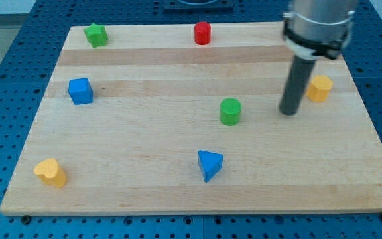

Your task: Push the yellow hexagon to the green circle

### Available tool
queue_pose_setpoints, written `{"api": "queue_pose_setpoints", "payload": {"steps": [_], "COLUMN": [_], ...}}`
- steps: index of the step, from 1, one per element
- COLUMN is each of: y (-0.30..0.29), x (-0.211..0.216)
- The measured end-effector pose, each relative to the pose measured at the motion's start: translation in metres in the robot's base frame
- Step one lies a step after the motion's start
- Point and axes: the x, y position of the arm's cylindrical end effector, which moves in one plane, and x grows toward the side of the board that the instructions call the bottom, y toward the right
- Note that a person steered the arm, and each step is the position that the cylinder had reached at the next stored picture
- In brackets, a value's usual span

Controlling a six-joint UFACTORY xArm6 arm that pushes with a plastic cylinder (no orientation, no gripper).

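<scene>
The yellow hexagon (319,87) lies near the board's right edge. The green circle (230,111), a short green cylinder, stands right of the board's middle. My tip (288,111) rests on the board between them, just left of and slightly below the yellow hexagon, and well to the right of the green circle. The tip touches neither block.
On the wooden board (144,192) there are a green star (96,34) at the top left, a red cylinder (202,32) at the top middle, a blue cube (80,91) at the left, a yellow heart (50,172) at the bottom left and a blue triangle (209,164) at the bottom middle.
</scene>
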Motion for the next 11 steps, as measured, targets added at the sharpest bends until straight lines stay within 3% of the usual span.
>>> {"api": "queue_pose_setpoints", "payload": {"steps": [2,3,7,11], "y": [0.09,0.091,0.036,-0.08], "x": [-0.023,-0.054,-0.021,-0.033]}}
